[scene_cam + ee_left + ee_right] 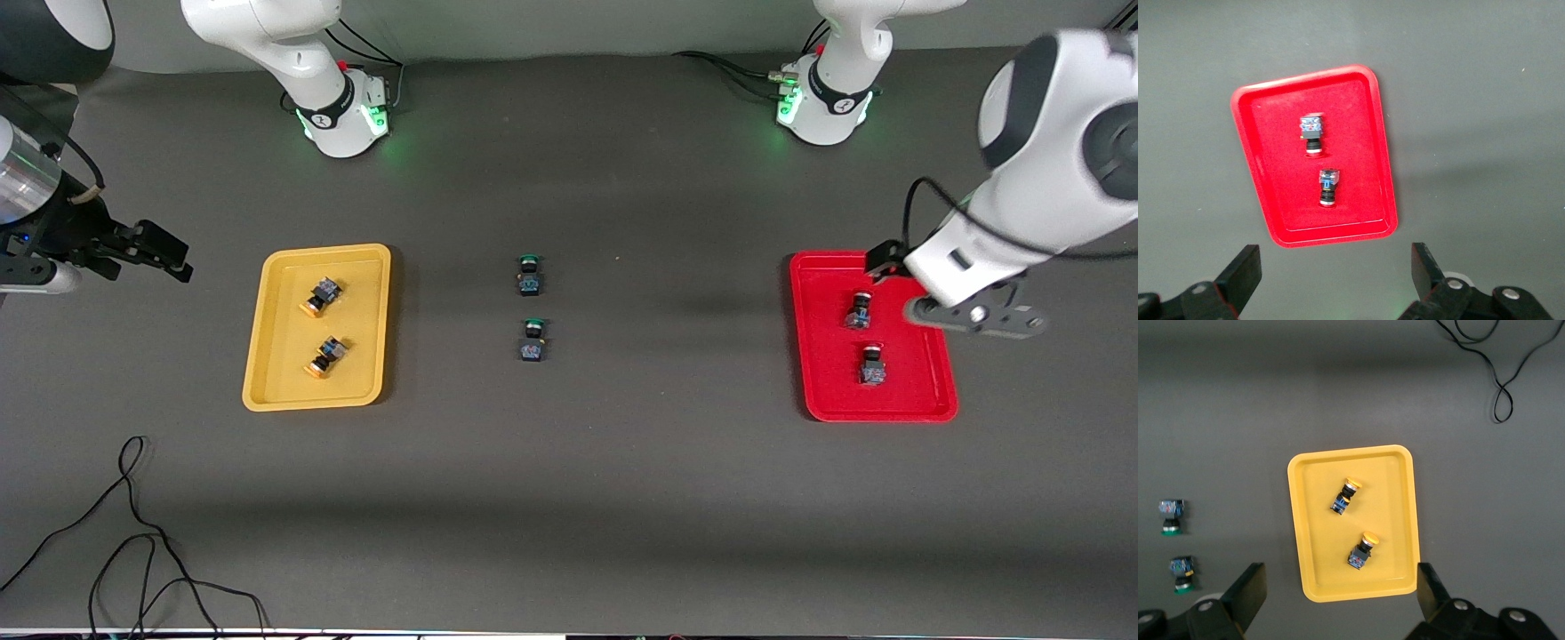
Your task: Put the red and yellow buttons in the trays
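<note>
Your left end effector (978, 313), spread and empty, hangs over the red tray (925, 400); the right end effector (156, 253), also spread, is beside the yellow tray (267, 356). Four of the six buttons are trayed.

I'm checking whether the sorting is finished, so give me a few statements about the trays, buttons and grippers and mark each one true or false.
1. Both yellow-capped buttons lie in the yellow tray. True.
2. The red tray holds only one button. False: two red-capped buttons lie in it.
3. The two green-capped buttons sit on the table between the trays. True.
4. The left gripper is shut on a button. False: it is open and empty, above the red tray.
5. The right gripper is open. True.
</note>
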Controlling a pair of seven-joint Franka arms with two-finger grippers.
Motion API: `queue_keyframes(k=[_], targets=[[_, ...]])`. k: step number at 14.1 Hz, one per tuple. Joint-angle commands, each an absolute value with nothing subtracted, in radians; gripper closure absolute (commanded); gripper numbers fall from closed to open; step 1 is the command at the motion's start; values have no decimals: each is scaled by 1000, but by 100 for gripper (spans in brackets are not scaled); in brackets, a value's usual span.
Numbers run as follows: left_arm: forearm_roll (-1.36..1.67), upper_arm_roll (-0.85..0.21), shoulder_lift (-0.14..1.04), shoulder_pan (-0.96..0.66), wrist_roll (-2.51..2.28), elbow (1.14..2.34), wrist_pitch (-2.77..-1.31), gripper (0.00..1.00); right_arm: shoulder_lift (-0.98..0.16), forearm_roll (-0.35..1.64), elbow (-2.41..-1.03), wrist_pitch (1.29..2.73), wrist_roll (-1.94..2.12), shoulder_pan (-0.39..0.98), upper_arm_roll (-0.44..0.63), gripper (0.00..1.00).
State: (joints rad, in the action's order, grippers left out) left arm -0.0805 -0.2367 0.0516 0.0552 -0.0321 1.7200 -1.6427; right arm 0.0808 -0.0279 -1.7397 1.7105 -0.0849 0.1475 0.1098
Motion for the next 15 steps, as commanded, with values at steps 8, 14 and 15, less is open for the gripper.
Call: queue_keyframes(k=[8, 14, 15], targets=[[-48, -195, 5, 136, -31, 1703, -1559, 0, 81, -9, -1735, 1697, -40, 150, 155, 0], [-52, -123, -6, 49, -40, 1672, -1529, 0, 46, 21, -1732, 1736, -46, 153, 152, 0], [-52, -124, -3, 48, -40, 1669, -1531, 0, 41, 20, -1729, 1736, -46, 153, 153, 0]])
